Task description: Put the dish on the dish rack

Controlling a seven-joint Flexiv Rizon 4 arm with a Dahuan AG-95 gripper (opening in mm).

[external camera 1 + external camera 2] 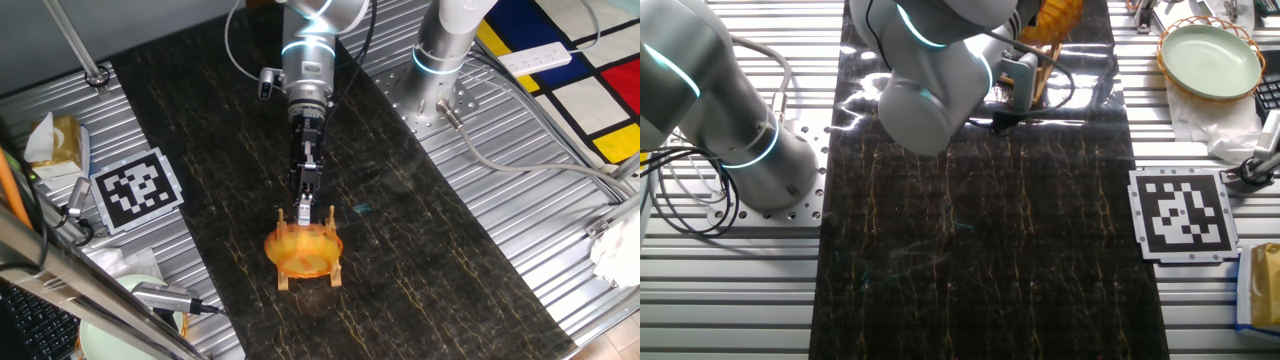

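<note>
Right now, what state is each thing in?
Dish: standing tilted on the rack, between its pegs.
Dish rack: upright on the dark mat, holding the dish.
Gripper: at the dish's top rim; open or shut, cannot tell.
Pale green plate: lying flat in a wicker holder, nothing on it.

Bright, even overhead light; glare streaks the glossy dark counter (970, 240) near the arm (930, 80). The orange dish (303, 250) looks motion-blurred.

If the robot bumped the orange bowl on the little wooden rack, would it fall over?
Probably it would wobble. The dish stands on edge between the dish rack's thin pegs, so a push could tip or roll it. Its open lattice suggests it is light and easily shifted. The gripper sits right at its rim.
</note>
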